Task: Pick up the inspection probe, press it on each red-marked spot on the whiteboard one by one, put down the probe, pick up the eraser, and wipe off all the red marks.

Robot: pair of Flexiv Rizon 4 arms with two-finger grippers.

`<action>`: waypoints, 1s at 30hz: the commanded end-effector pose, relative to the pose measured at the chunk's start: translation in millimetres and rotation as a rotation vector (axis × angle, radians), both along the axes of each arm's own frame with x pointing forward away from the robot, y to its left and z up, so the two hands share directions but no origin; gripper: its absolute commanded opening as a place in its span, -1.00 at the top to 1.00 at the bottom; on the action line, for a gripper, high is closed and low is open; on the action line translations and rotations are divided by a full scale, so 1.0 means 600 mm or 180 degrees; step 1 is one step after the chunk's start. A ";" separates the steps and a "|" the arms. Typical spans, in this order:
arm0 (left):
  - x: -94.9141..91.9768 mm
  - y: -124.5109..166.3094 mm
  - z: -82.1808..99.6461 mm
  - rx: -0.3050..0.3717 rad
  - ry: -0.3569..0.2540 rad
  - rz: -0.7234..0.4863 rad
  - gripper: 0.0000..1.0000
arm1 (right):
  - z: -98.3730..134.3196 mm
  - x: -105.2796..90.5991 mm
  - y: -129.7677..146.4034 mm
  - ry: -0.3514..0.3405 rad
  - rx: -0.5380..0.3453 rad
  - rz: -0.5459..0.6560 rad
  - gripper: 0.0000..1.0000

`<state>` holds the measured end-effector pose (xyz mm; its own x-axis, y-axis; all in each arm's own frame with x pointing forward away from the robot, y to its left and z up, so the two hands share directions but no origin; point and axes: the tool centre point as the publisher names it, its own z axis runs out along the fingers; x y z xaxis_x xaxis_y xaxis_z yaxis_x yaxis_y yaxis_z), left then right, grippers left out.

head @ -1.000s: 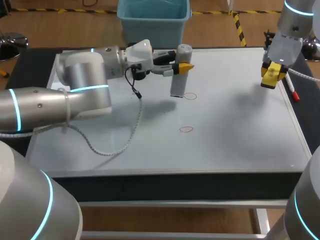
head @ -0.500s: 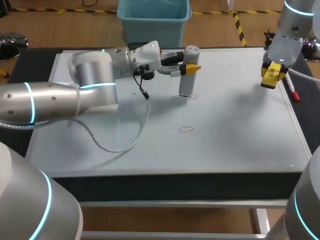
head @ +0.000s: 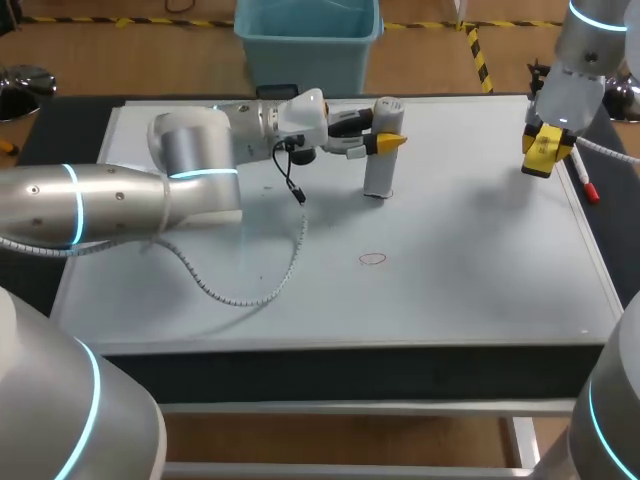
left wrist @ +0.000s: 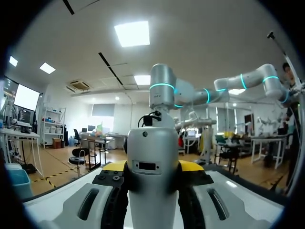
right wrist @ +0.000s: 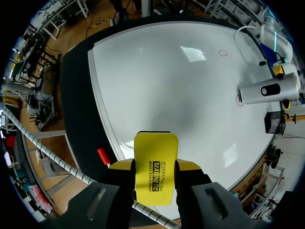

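The grey cylindrical probe (head: 381, 150) stands upright with its base on the whiteboard (head: 470, 270), covering the far red ring in the head view. My left gripper (head: 386, 142) is shut on its upper part; in the left wrist view the probe (left wrist: 153, 176) fills the gap between the fingers (left wrist: 193, 168). A second red ring (head: 372, 258) lies nearer the front. My right gripper (head: 545, 152) hangs over the board's right edge, shut on the yellow eraser (right wrist: 156, 167). From the right wrist view, the probe (right wrist: 267, 90) touches one red ring (right wrist: 239, 99), and the other ring (right wrist: 223, 53) lies apart.
A red-capped marker (head: 585, 185) lies along the board's right edge, just below my right gripper; it is also the red marker (right wrist: 104, 155) in the right wrist view. A grey cable (head: 250, 290) from my left wrist trails over the board's left half.
My left arm has carried the probe to the right, from just left of the far red ring to standing on it. The right arm has not moved.
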<state>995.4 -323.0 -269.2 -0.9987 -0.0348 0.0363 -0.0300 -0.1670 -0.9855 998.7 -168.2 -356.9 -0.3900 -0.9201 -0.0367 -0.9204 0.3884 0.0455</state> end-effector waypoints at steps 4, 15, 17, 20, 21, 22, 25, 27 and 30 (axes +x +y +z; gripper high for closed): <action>0.007 -0.011 -0.009 0.0002 -0.0003 -0.0019 1.00 | 0.001 0.001 -0.001 0.0004 -0.0010 0.0007 1.00; 0.007 -0.008 -0.015 0.0060 -0.0060 -0.0128 1.00 | 0.001 0.001 -0.001 0.0004 -0.0010 0.0007 1.00; 0.006 -0.006 -0.018 0.0083 -0.0068 -0.0151 1.00 | 0.001 0.001 -0.001 0.0004 -0.0010 0.0007 1.00; 0.007 0.000 -0.024 0.0133 -0.0058 -0.0166 1.00 | 0.001 0.001 -0.001 0.0004 -0.0010 0.0007 1.00; 0.008 0.001 -0.025 0.0135 -0.0056 -0.0163 1.00 | 0.001 0.001 -0.001 0.0004 -0.0010 0.0007 1.00; 0.008 0.003 -0.026 0.0151 -0.0055 -0.0170 1.00 | 0.001 0.001 -0.001 0.0004 -0.0010 0.0007 1.00; 0.002 0.007 -0.027 0.0253 -0.0074 -0.0185 1.00 | 0.001 0.001 -0.001 0.0004 -0.0010 0.0007 1.00; 0.001 0.009 -0.028 0.0285 -0.0077 -0.0189 1.00 | 0.001 0.001 -0.001 0.0004 -0.0010 0.0007 1.00; 0.000 0.009 -0.030 0.0335 -0.0077 -0.0224 1.00 | 0.001 0.001 -0.001 0.0004 -0.0010 0.0007 1.00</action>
<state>996.2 -318.9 -286.2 -0.9994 0.0320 0.0103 -0.0125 -0.0701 -0.9975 998.7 -168.2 -356.9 -0.3900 -0.9201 -0.0367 -0.9204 0.3883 0.0455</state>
